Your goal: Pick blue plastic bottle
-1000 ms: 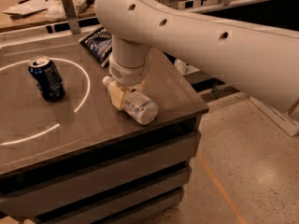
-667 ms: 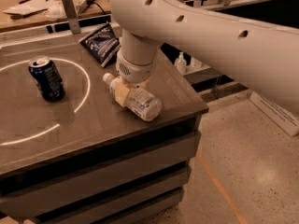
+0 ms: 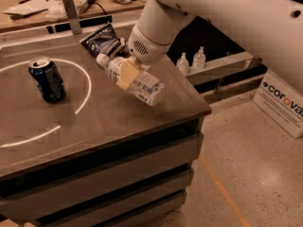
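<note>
The blue plastic bottle [image 3: 147, 86] is clear with a white cap and a white-and-blue label. It is held tilted, cap up-left, just above the right part of the dark tabletop [image 3: 142, 126]. My gripper [image 3: 127, 74] hangs from the big white arm and is shut around the bottle's middle; one tan finger pad [image 3: 129, 73] shows across its front. The dark blue soda can [image 3: 46, 78] stands upright at the left, inside a white painted circle.
A dark blue crinkled snack bag [image 3: 102, 39] lies behind the gripper. A metal bracket [image 3: 71, 13] stands at the table's back edge. Two small bottles [image 3: 191, 60] sit on a lower shelf at the right. A white box [image 3: 281, 103] is on the floor.
The gripper has risen with the bottle in it. The bottle is off the tabletop now; earlier it lay on the surface. The can has not moved.
</note>
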### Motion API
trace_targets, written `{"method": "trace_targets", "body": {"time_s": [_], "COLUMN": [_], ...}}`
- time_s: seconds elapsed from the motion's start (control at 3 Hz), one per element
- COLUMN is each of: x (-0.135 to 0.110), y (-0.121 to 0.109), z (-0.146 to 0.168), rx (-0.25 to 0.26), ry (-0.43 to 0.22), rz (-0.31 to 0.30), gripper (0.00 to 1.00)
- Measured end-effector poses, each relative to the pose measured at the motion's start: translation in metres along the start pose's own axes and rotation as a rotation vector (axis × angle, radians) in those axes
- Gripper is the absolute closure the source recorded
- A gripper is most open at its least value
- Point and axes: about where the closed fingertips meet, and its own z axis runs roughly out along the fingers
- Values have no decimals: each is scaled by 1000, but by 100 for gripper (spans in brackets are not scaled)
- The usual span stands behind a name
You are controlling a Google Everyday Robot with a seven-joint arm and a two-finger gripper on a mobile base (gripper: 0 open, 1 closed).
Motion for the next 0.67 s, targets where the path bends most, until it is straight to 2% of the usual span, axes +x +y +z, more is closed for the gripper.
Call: {"method": "trace_targets", "body": {"time_s": [0.33,0.67], "x": [-17,-17], "y": [7,7], "z": [-32,-32], "rx": [-51,-51], "ry": [-49,-49], "rz": [-81,-81], "gripper": [100,100]}}
